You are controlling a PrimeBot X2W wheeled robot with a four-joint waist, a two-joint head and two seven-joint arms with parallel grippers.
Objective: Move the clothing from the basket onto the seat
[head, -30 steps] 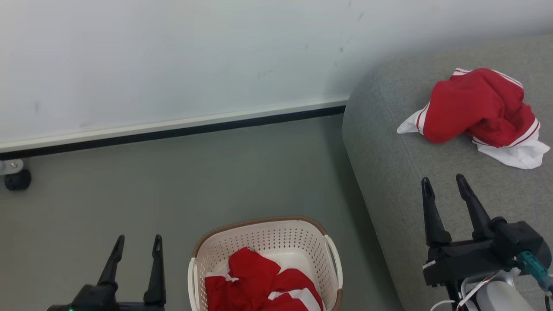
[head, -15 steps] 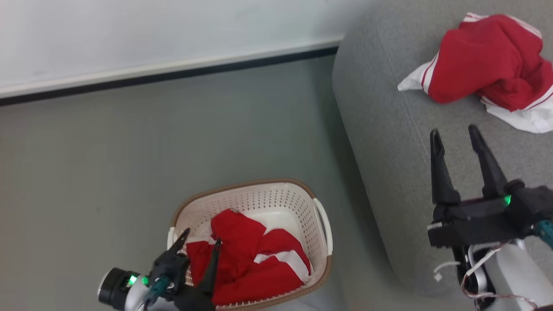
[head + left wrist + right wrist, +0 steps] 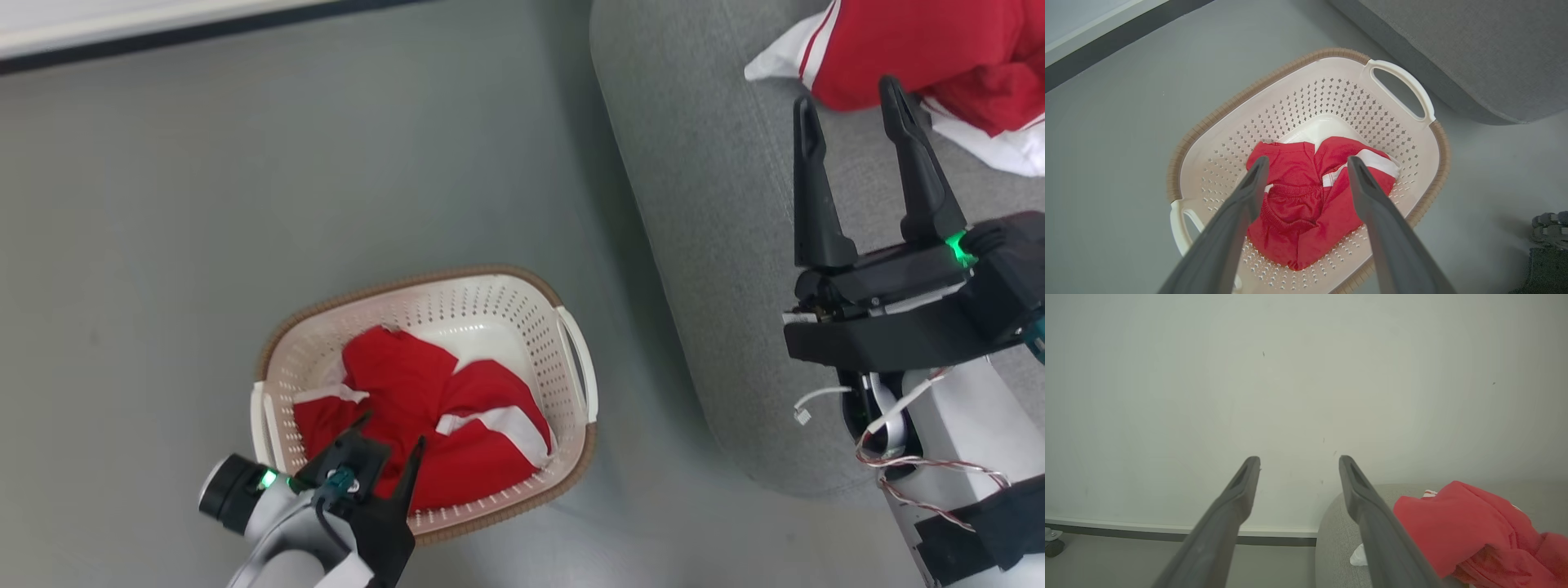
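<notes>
A cream basket [image 3: 571,384] [image 3: 1400,81] with a brown rim stands on the floor and holds red clothing with white stripes [image 3: 441,416] [image 3: 1298,204]. My left gripper [image 3: 390,429] [image 3: 1306,163] hovers open over the basket's near side, its fingers pointing down at the red fabric and apart from it. On the grey sofa seat [image 3: 718,180] [image 3: 1335,539] lies another red and white garment [image 3: 939,49] [image 3: 1470,535]. My right gripper [image 3: 845,94] [image 3: 1298,461] is open above the seat, just left of that garment, with nothing between its fingers.
Grey floor [image 3: 204,204] surrounds the basket. A white wall with a dark baseboard [image 3: 163,37] [image 3: 1147,535] runs along the back. The sofa's rounded edge [image 3: 1453,61] lies close to the basket's right handle. A caster wheel [image 3: 1053,545] stands by the wall.
The head camera has tilted down, shifting the whole picture. My left gripper has swung in over the basket, above the clothing. The right gripper now stands closer to the garment on the seat.
</notes>
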